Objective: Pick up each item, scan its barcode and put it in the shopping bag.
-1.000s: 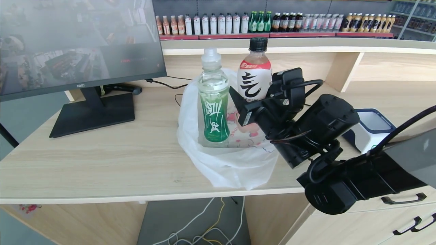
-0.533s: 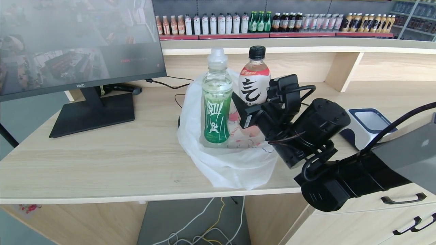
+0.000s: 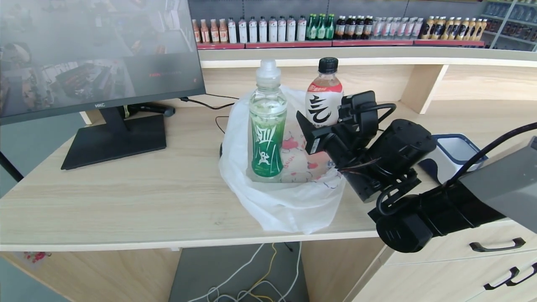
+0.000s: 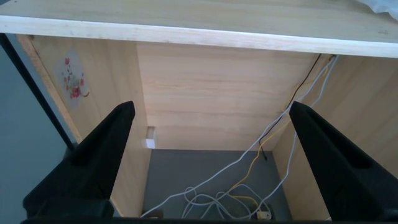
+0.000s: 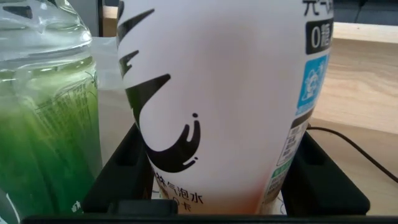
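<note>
Well, the white-labelled bottle (image 3: pixel 324 102) sat upright, pinched low on its body between the right gripper's (image 3: pixel 325 133) jaws, over the open shopping bag (image 3: pixel 277 201). Just beside the jaws stood the green bottle (image 3: pixel 267 126), already bagged. By my reading this was the bagging step. Next it called for lowering until the base rested, then a clean release without nudging the green neighbour. Off to the right of the jaws sat the scanner (image 3: pixel 455 153). The left gripper (image 4: pixel 211 111) hung below the counter (image 3: pixel 126 201), jaws spread, holding nothing.
</note>
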{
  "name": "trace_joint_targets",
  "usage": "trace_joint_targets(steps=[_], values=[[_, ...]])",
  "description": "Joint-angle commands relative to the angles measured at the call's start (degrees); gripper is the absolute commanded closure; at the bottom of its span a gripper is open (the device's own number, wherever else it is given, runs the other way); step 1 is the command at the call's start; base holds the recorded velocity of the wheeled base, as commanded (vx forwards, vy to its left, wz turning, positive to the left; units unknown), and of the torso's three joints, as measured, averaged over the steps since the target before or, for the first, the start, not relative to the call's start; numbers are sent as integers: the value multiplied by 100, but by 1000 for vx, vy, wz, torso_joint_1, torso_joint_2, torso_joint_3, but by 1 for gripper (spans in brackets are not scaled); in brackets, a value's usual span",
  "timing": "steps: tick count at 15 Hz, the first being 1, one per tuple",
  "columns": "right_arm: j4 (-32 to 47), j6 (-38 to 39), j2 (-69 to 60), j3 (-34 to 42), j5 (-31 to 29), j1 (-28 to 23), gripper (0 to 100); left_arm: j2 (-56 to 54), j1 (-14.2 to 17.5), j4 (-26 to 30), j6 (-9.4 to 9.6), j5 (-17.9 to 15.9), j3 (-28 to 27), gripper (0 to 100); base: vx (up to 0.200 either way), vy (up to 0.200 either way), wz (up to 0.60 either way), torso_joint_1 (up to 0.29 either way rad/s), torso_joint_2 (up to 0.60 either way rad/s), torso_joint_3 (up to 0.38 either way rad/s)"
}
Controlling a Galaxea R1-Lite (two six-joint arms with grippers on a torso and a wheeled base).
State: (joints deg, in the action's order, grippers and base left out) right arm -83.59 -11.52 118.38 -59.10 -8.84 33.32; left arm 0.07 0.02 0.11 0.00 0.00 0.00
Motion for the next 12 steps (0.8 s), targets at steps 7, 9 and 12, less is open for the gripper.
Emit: trace_joint_targets(steps=[7, 9, 12], values=[[-8, 45, 194, 13, 5, -106, 100, 1, 6, -2, 0, 0, 0, 0, 0, 0, 0, 0, 0, 0], [1, 53, 247, 21, 5, -132, 100, 1, 6, -2, 0, 0, 0, 0, 0, 0, 0, 0, 0, 0], [1, 62, 255, 39, 5, -132, 100, 1, -2, -2, 0, 0, 0, 0, 0, 0, 0, 0, 0, 0]])
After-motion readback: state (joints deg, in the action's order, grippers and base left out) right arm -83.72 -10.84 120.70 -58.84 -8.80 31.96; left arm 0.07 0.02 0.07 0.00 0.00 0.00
